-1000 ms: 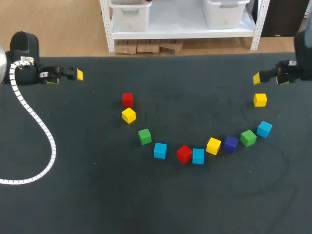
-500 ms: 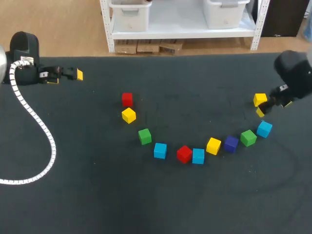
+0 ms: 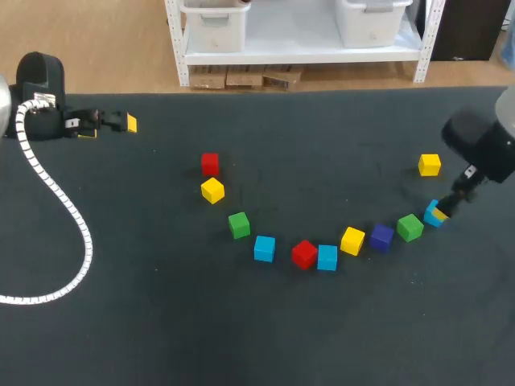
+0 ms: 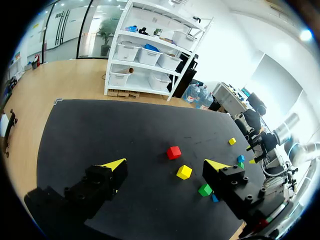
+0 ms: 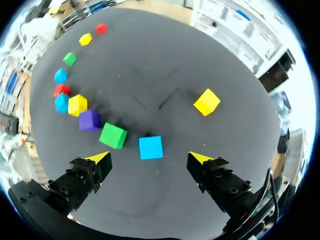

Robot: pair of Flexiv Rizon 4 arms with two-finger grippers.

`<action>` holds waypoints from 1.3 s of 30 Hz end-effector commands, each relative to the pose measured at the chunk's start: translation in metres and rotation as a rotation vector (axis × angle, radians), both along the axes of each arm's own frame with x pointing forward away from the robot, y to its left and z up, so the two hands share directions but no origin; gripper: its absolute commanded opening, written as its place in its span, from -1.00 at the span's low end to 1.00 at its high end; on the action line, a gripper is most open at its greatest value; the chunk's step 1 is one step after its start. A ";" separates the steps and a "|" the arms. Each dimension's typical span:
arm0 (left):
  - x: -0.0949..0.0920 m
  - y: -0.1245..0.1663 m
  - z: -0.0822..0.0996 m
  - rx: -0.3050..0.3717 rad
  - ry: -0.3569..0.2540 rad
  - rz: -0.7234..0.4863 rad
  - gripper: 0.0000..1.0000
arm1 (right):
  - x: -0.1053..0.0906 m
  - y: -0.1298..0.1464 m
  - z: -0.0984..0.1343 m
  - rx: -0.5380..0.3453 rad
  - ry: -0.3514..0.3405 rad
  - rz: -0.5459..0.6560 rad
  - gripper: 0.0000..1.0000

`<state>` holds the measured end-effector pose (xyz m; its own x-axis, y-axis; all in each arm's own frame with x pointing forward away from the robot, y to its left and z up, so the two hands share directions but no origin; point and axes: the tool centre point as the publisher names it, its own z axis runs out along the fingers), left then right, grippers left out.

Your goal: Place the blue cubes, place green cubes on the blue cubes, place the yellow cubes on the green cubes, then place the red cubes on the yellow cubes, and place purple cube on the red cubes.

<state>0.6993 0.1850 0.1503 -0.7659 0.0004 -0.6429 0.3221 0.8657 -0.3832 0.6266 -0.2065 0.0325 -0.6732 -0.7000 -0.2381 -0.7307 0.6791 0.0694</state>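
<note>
An arc of cubes lies on the black table (image 3: 161, 322): red (image 3: 210, 164), yellow (image 3: 212, 190), green (image 3: 239, 225), blue (image 3: 264, 248), red (image 3: 303, 254), blue (image 3: 327, 257), yellow (image 3: 352, 240), purple (image 3: 381, 236), green (image 3: 409, 227). At the arc's right end is a blue cube (image 3: 433, 211) (image 5: 150, 147), partly hidden by my right gripper (image 3: 440, 212) (image 5: 149, 157). That gripper hangs open over it, fingers either side and not touching. One yellow cube (image 3: 430, 165) (image 5: 206, 101) sits apart behind. My left gripper (image 3: 113, 126) (image 4: 165, 164) stands open and empty at the far left.
A white ribbed cable (image 3: 60, 201) from the left arm loops over the table's left side. The table's back edge (image 3: 282, 92) runs behind the cubes.
My right arm has swung from the back right edge forward and down to the blue cube at the arc's right end. The left arm and all cubes have stayed put.
</note>
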 end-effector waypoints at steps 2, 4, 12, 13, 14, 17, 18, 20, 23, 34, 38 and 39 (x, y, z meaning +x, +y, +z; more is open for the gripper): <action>0.000 0.000 0.000 0.000 0.000 0.000 1.00 | 0.011 0.004 -0.010 0.071 0.135 0.122 1.00; 0.000 0.000 0.000 0.000 0.000 0.000 1.00 | 0.012 0.006 -0.015 0.063 0.150 0.144 1.00; 0.000 0.000 0.000 0.000 0.000 0.000 1.00 | 0.020 0.010 -0.026 0.030 0.167 0.204 1.00; 0.000 0.000 0.000 0.000 0.000 0.000 1.00 | 0.021 0.009 -0.028 0.024 0.171 0.208 1.00; 0.000 0.000 0.000 0.000 0.000 0.000 1.00 | 0.022 0.009 -0.030 0.019 0.171 0.210 0.91; 0.000 0.000 0.000 0.000 0.000 0.000 1.00 | 0.023 0.007 -0.037 0.000 0.178 0.219 0.40; 0.000 0.000 0.000 0.000 0.000 0.000 1.00 | 0.023 0.007 -0.039 -0.006 0.180 0.220 0.20; 0.000 0.000 0.000 0.000 0.000 0.000 1.00 | 0.023 0.006 -0.040 -0.009 0.180 0.220 -0.16; 0.000 0.000 0.000 0.000 0.000 0.000 1.00 | 0.023 0.007 -0.041 -0.016 0.176 0.226 -0.54; 0.000 0.000 0.000 0.000 0.000 0.000 1.00 | 0.022 0.024 -0.006 -0.032 0.169 0.341 -1.00; 0.000 0.000 0.000 0.000 0.000 0.000 1.00 | 0.031 0.046 0.017 -0.008 0.146 0.445 -1.00; 0.000 0.000 0.000 0.000 0.000 0.000 1.00 | 0.034 0.052 0.022 0.005 0.141 0.465 -1.00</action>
